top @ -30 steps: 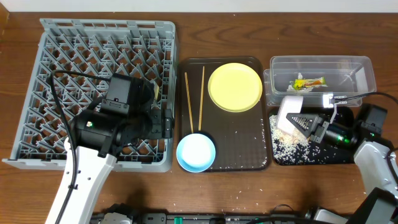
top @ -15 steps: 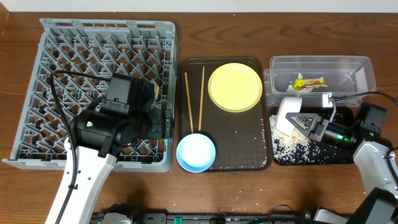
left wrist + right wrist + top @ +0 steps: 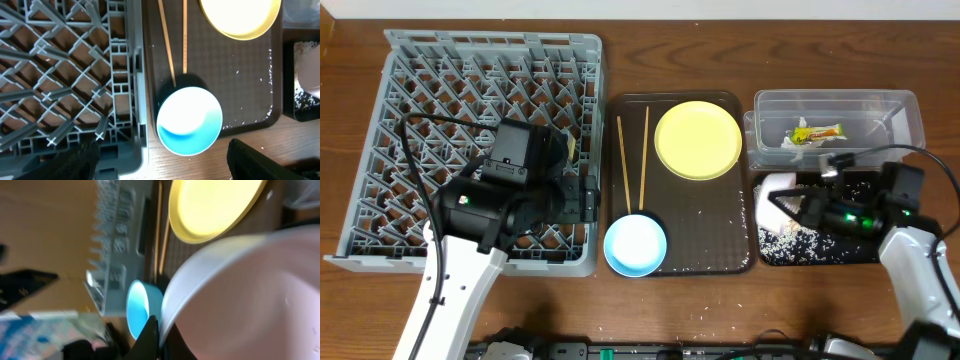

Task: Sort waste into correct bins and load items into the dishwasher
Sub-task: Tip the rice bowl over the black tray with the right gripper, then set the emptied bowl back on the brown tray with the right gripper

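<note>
**White bowl tipped over the black tray; left arm parked above the rack**

The right gripper (image 3: pixel 798 203) pinches the rim of the small white bowl (image 3: pixel 770 195). One dark fingertip (image 3: pixel 151 330) presses the bowl's edge. The bowl is held on its side above the left end of the black tray (image 3: pixel 850 250), which sits near the bench's right edge. Beige crumbs (image 3: pixel 785 237) lie heaped in that tray under the bowl. From the right wrist, the bowl fills the lower right of the view and hides the tray beneath it.

Just behind the tray, toward the far-right corner, stands the clear tub (image 3: pixel 835 96). It holds the green-and-orange wrapper (image 3: pixel 820 131) and a white paper bit (image 3: pixel 790 143). The wrapper's print is too small to read. A black cable (image 3: pixel 880 152) loops from the right arm across the tub's front wall.

A dark-brown serving tray (image 3: pixel 710 230) sits mid-bench. It carries the yellow plate (image 3: pixel 698 139), the chopsticks (image 3: pixel 623 165) lying side by side, and the light-blue bowl (image 3: pixel 635 246) at its near-left corner.

The grey dish rack (image 3: pixel 470 90) takes the left end of the bench. The left gripper (image 3: pixel 588 198) hangs over the rack's right rim, fingers spread wide and holding nothing. Its arm covers the rack's near-right cells.
</note>
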Tool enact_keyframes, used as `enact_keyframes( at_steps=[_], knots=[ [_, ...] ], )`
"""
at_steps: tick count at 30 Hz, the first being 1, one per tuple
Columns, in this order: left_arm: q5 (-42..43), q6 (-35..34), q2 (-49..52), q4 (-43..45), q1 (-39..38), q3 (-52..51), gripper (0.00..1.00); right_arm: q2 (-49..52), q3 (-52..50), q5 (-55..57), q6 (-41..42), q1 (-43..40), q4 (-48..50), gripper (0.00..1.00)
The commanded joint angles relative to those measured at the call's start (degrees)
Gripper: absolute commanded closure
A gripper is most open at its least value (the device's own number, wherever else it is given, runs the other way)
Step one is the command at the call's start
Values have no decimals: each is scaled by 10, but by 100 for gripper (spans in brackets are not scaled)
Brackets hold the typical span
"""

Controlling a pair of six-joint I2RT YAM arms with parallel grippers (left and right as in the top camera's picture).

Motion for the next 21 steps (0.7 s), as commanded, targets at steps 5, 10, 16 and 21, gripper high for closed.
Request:
enact_keyframes(
  at_steps=[5,10,16,21],
  knots=[
    [-3,3,-25,25,-1,2,17,-80,80,303,37,226,-66,99],
    [-4,-19,-19,51,-1,2,18,-47,70,543,151,425,-64,99],
    [-5,-21,7,71,-1,2,18,41,69,614,173,549,-3,99],
    [-5,-19,37,94,-2,2,18,41,89,620,205,551,-12,56]
  ],
)
